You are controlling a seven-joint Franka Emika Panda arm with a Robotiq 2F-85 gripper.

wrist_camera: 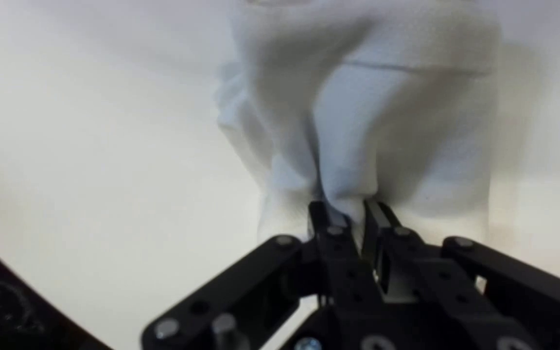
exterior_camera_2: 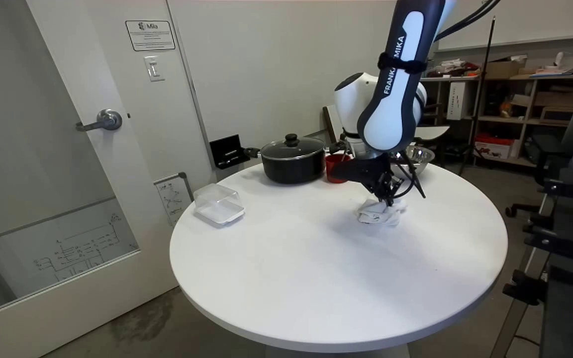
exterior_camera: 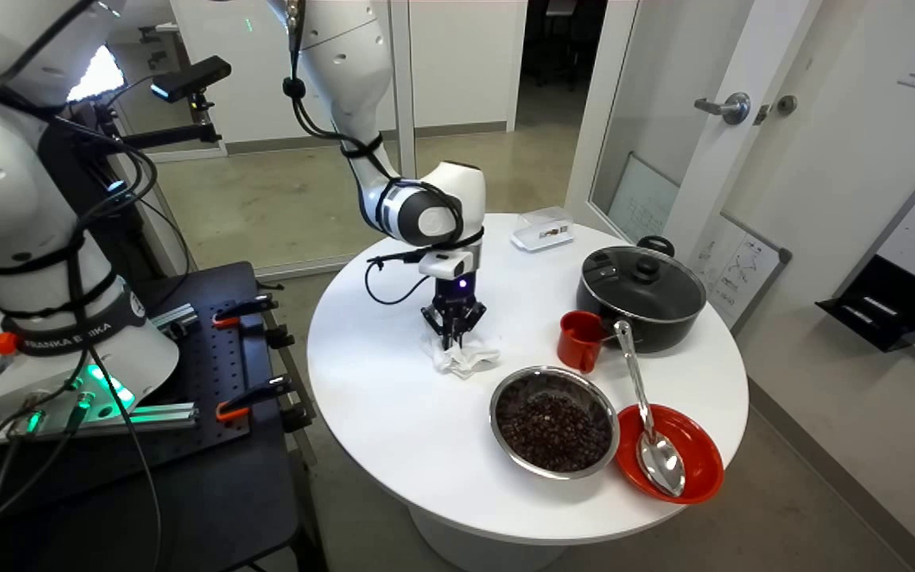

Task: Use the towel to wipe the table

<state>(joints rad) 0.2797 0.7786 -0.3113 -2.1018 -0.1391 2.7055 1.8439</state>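
The towel is a crumpled white cloth (exterior_camera: 465,363) on the round white table (exterior_camera: 394,421). It shows in both exterior views, also as a bunched cloth (exterior_camera_2: 377,215) on the white tabletop (exterior_camera_2: 291,288). In the wrist view the towel (wrist_camera: 406,121) fills the upper middle, with loose folds spreading beyond the fingers. My gripper (exterior_camera: 452,342) points down above it. In the wrist view the gripper (wrist_camera: 350,209) has a fold of towel pinched between its nearly closed fingertips. The towel's underside is hidden.
A steel bowl of dark beans (exterior_camera: 554,429), a red bowl (exterior_camera: 704,469) with a metal spoon (exterior_camera: 662,461), a red mug (exterior_camera: 579,342) and a lidded black pot (exterior_camera: 644,298) stand on one side. A clear plastic box (exterior_camera_2: 219,206) stands near the table's edge.
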